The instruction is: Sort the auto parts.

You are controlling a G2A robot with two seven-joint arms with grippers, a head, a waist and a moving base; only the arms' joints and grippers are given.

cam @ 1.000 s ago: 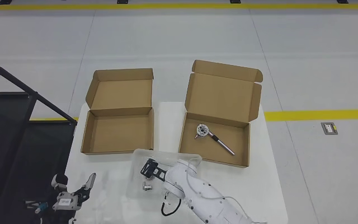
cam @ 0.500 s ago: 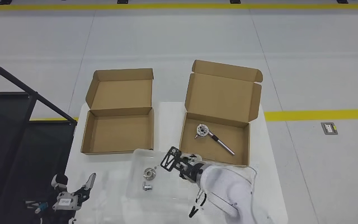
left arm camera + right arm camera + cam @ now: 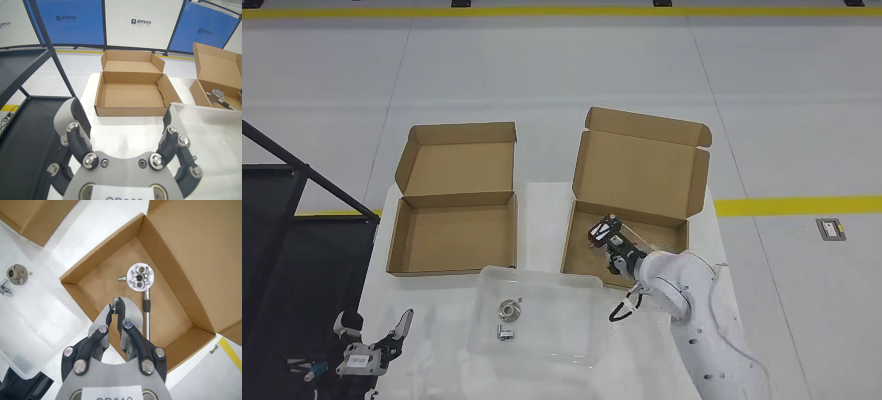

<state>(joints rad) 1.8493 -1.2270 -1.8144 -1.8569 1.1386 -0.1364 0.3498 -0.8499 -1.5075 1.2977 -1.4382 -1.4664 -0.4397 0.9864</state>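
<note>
My right gripper (image 3: 115,308) is shut on a small threaded bolt (image 3: 114,305) and hangs over the right cardboard box (image 3: 105,247), near its front-left corner. On that box's floor lie a round silver disc part (image 3: 140,277) and a long metal rod (image 3: 146,311). In the top view the right gripper (image 3: 608,236) sits above the right cardboard box (image 3: 682,195). A clear plastic tray (image 3: 572,345) holds a grey round hub (image 3: 17,274) and a small silver bracket (image 3: 5,289). My left gripper (image 3: 124,117) stands open and holds nothing, off the table's front-left corner.
An open left cardboard box (image 3: 454,236) with a bare floor stands at the table's left rear. A black metal rack (image 3: 282,250) stands beside the table on the left. Bare white tabletop (image 3: 542,215) runs between the two boxes.
My right gripper lifted out of the clear tray with the bolt and swung right and back, over the right box. The left arm has not moved.
</note>
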